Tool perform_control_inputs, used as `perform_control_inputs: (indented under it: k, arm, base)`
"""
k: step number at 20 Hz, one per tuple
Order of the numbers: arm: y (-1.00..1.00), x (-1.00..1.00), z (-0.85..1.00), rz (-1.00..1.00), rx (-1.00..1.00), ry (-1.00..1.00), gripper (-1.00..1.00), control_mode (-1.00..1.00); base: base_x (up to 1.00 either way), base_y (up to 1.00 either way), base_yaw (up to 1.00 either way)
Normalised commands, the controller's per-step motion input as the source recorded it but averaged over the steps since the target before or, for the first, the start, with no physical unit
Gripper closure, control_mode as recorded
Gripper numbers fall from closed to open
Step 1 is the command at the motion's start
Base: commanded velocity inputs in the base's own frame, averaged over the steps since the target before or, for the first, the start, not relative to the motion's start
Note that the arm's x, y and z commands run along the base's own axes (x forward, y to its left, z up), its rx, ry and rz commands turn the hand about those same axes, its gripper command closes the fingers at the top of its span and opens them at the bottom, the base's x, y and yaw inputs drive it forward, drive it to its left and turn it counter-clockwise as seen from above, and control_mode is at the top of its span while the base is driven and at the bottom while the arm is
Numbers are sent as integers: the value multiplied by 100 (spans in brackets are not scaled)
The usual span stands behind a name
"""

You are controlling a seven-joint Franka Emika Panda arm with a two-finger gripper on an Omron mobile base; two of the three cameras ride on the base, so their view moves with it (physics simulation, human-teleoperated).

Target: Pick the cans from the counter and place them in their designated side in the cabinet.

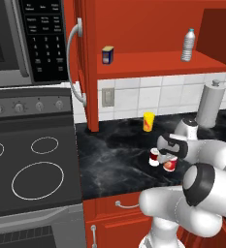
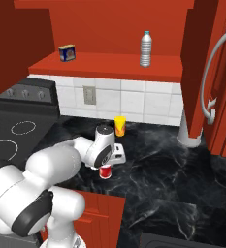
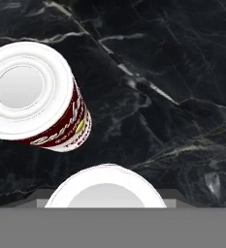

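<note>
Both cans, the red can (image 1: pixel 170 164) and the maroon can (image 1: pixel 154 157), are seen standing upright and side by side on the counter (image 1: pixel 114 160), so nothing has yet been placed on the cabinet (image 1: pixel 148 29) shelf, where a box (image 1: pixel 107 54) and a bottle (image 1: pixel 188 45) stand well apart with bare room between them. The gripper (image 1: pixel 169 156) is held low directly over the red can, whose top sits at the bottom of the hand view, but whether the fingers are released or clenched cannot be told. Care is judged needed for the maroon can just beside, the cup (image 1: pixel 148 121) behind, and the shelf's front edge overhead.
</note>
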Motion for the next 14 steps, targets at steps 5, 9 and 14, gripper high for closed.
perform_control_inputs:
  k: [5, 9, 14]
  arm:
    - [0, -8, 15, 0, 0, -10, 100, -100]
    - [-2, -15, 38, 0, 0, -12, 100, -100]
    - [0, -19, 38, 0, 0, -7, 100, -100]
  base:
    - [0, 0, 0]
    - [0, 0, 0]
    - [0, 0, 0]
